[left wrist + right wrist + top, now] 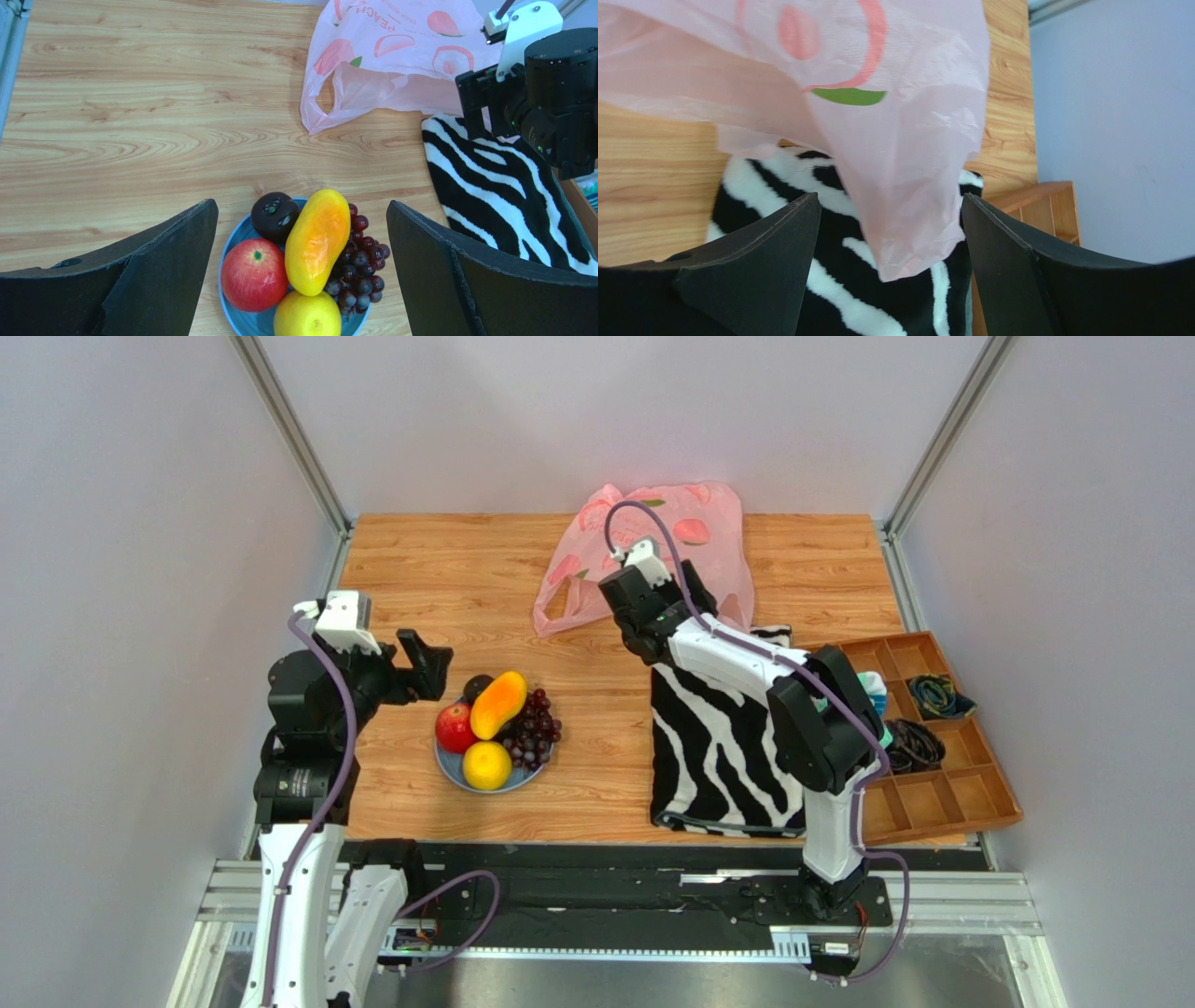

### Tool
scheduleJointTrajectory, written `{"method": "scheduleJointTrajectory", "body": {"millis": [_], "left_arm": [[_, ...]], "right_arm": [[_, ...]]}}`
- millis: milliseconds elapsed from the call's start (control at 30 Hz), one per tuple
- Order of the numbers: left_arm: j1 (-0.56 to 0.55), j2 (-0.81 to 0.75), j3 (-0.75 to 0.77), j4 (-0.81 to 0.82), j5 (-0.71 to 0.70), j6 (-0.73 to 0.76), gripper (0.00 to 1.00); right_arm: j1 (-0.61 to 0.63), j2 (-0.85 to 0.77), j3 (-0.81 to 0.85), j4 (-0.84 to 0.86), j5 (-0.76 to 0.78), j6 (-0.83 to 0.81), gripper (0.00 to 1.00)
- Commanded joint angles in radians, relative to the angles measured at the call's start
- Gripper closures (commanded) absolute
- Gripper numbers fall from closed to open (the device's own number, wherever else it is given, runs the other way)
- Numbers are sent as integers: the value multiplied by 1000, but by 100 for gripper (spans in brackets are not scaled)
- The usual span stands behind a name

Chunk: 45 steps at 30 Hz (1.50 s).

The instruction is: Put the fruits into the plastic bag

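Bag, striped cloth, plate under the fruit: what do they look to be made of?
Plastic bag: thin plastic film, translucent and slightly glossy; the table's wood shows through and it crinkles.
Striped cloth: soft matte fabric, probably short-pile plush; the stripe edges look fuzzy.
Plate: smooth glossy blue, either ceramic or hard plastic; cannot tell which.

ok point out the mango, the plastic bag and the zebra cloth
mango [317,241], left wrist view, middle of its body
plastic bag [701,525], top external view, its far right panel
zebra cloth [709,756], top external view, striped middle, clear of the arm
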Motion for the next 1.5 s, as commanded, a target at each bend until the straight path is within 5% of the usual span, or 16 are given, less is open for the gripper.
{"method": "scheduleJointTrajectory", "body": {"millis": [0,300,400,433,633,867,1233,1467], "left_arm": [[-7,2,2,22,-6,14,1],[-8,6,1,24,1,10,1],[-7,17,1,28,12,4,1],[-7,18,1,31,24,2,1],[-7,80,13,60,72,-24,1],[-7,156,51,159,205,-128,1],[-11,310,157,140,261,-113,1],[-105,376,131,211,288,-147,1]], "right_arm": [[-24,-18,-6,-6,97,63,20],[-124,-24,-37,0,-4,132,27],[-141,-52,-45,5,-95,129,52],[-141,-61,-45,4,-118,121,68],[-141,-156,-32,-22,-314,141,100],[-141,-354,-29,-27,-650,227,100],[-144,-592,-97,108,-972,380,100],[-144,-650,-98,166,-956,420,100]]}}
